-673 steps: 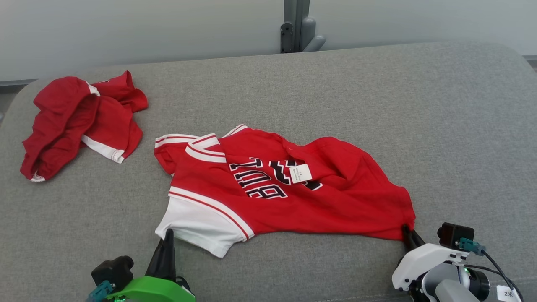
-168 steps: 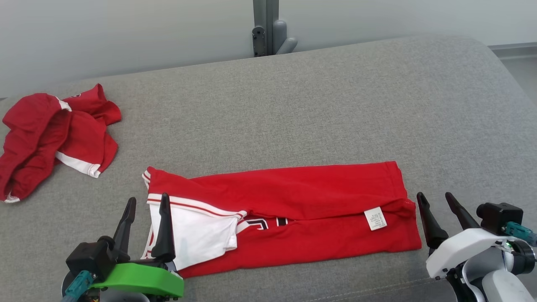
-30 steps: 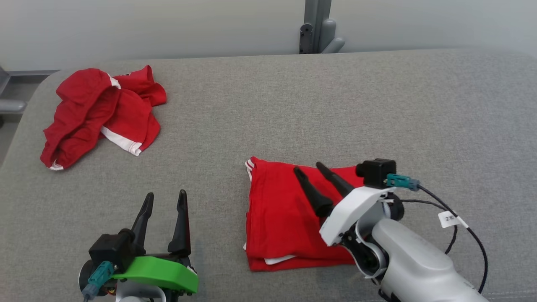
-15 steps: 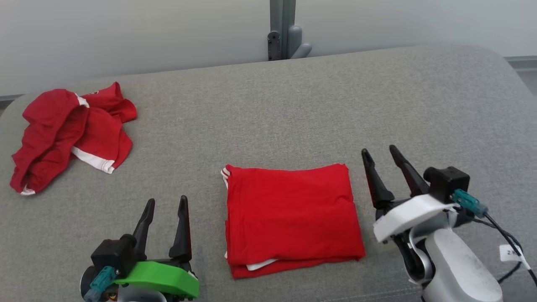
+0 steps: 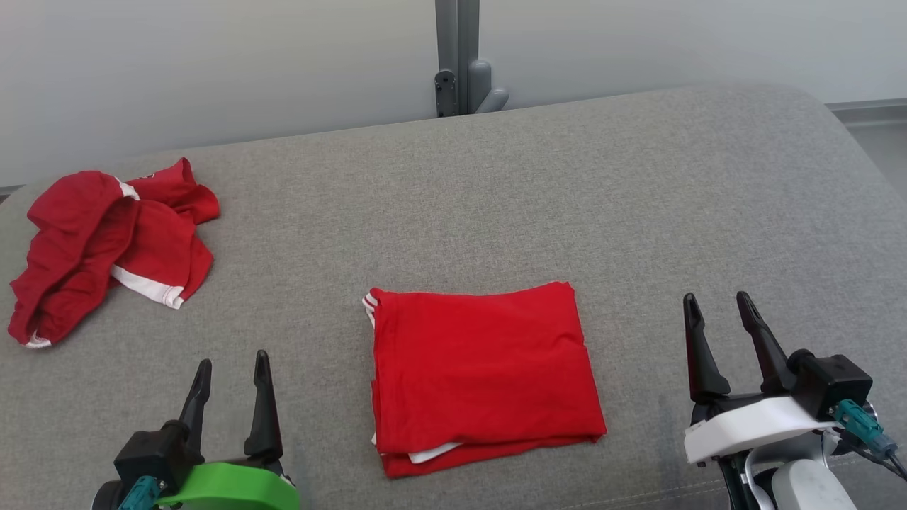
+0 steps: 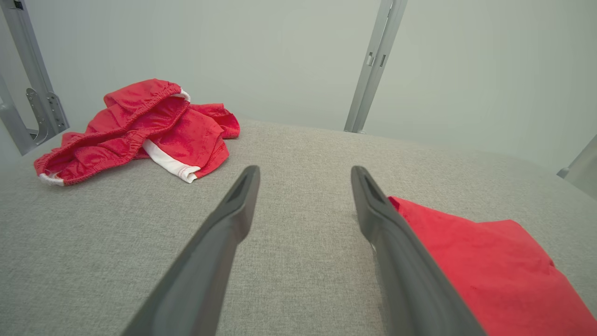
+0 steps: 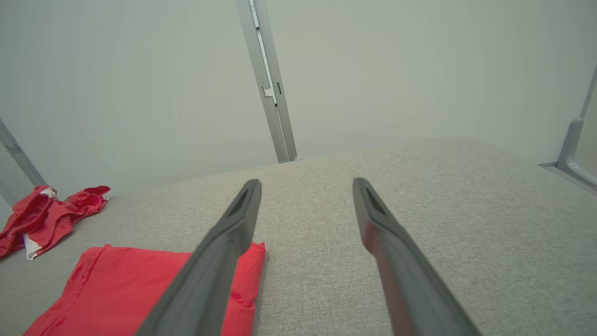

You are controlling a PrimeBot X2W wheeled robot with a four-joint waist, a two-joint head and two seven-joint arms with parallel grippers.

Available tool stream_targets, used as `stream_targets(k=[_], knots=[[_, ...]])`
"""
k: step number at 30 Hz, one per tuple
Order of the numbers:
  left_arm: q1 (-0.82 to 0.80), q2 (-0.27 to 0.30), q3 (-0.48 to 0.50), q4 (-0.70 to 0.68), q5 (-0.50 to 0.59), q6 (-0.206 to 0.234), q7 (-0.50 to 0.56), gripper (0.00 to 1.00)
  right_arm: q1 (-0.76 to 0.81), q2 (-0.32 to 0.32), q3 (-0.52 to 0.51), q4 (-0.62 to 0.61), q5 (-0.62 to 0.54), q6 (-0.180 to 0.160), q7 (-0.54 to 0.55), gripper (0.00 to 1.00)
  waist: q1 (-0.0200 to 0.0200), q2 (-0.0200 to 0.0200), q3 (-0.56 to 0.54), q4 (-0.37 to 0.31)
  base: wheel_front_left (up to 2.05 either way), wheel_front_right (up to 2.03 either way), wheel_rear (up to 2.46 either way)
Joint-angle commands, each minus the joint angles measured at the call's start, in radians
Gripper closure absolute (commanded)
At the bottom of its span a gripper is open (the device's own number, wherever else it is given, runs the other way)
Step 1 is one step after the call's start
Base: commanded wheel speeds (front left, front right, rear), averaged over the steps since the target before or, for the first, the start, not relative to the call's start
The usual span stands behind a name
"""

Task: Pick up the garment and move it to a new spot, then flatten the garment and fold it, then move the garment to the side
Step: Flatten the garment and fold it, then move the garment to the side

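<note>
The folded red shirt (image 5: pixel 482 375) lies flat on the grey cushion (image 5: pixel 496 198), just below the middle of the head view toward 6 o'clock. It forms a neat rectangle, with a white edge peeking out at its near side. The left claw (image 5: pixel 234 358) at 7 o'clock and the right claw (image 5: pixel 714 296) at 5 o'clock both stand open and empty, one on either side of the shirt, not touching it. A crumpled red garment (image 5: pixel 106 241) sits at 9 o'clock, well apart.
</note>
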Motion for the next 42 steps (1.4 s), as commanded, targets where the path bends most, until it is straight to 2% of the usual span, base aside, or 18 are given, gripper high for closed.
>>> stream_targets(k=[1,14,23,31,42], knots=[[0.025,-0.003,0.012,-0.001,0.022,-0.002,-0.003,0.0,0.02,0.001,-0.006,-0.014,-0.004,0.0,0.006,0.0,0.0,0.0102,-0.004,0.005,0.0,0.0,0.0],[0.045,-0.035,0.056,0.028,0.07,-0.045,-0.003,0.0,0.04,0.004,-0.01,-0.045,-0.001,0.0,0.041,0.0,0.0,0.0102,-0.023,0.02,0.0,0.0,0.0],[0.044,-0.056,0.061,0.042,0.09,-0.066,-0.003,0.0,0.016,-0.005,-0.028,-0.01,-0.021,0.0,0.092,0.0,0.0,0.0102,-0.024,0.041,0.0,0.0,0.0],[0.024,-0.069,0.063,0.055,0.111,-0.085,-0.003,0.0,-0.064,-0.066,0.045,0.121,0.037,0.0,0.171,0.0,0.0,0.0102,-0.006,0.086,0.0,0.0,0.0],[-0.007,-0.085,0.078,0.067,0.133,-0.105,-0.002,0.0,-0.205,-0.138,0.223,0.38,0.258,0.0,0.282,0.0,0.0,0.0102,0.059,0.155,0.0,0.0,0.0]])
